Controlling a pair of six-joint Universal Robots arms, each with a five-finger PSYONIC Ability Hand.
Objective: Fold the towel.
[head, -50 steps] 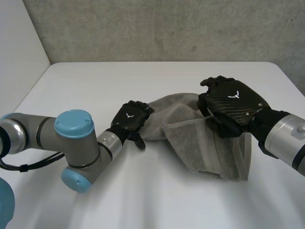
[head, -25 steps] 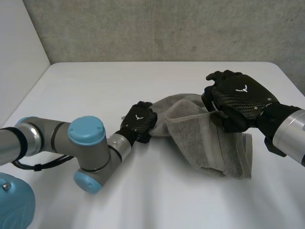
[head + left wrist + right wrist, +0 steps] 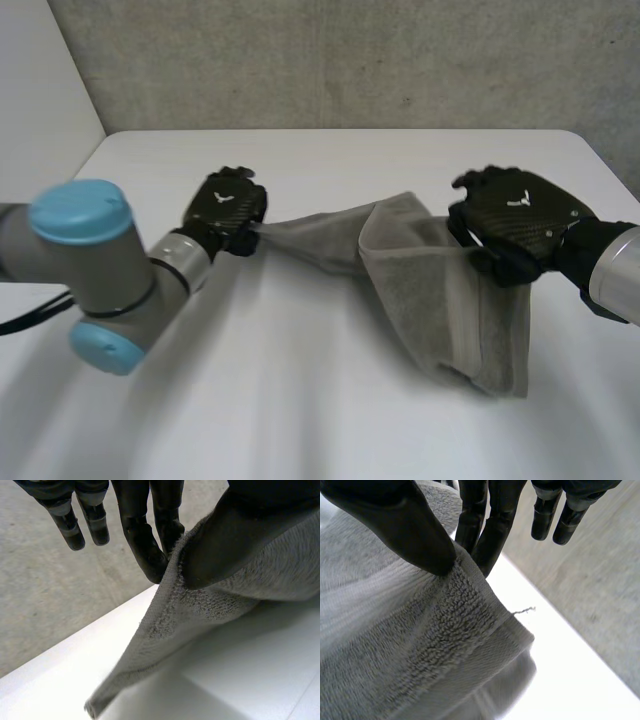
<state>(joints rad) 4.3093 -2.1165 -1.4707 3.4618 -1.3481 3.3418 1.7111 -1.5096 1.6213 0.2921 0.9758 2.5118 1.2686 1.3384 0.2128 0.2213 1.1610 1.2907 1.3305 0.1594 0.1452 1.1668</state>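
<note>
Over white tabletop (image 3: pixel 330 170), my left hand (image 3: pixel 228 203) and right hand (image 3: pixel 525 220) pinch opposite towel (image 3: pixel 440 300) ends with fingers (image 3: pixel 145 550), the towel still slack between them.

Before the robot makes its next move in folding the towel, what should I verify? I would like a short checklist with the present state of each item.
1. Left hand grips the towel: ok, thumb and fingers pinch its edge.
2. Right hand grips the towel: ok, thumb and fingers pinch the hemmed edge.
3. Towel spans from one hand to the other: ok.
4. Towel spread flat: not ok, it narrows to a strip toward the left hand and hangs bunched below the right hand.
5. Towel free of the table: not ok, its lower end seems to rest there, doubled over.
6. Hands hold matching corners: cannot tell.
</note>
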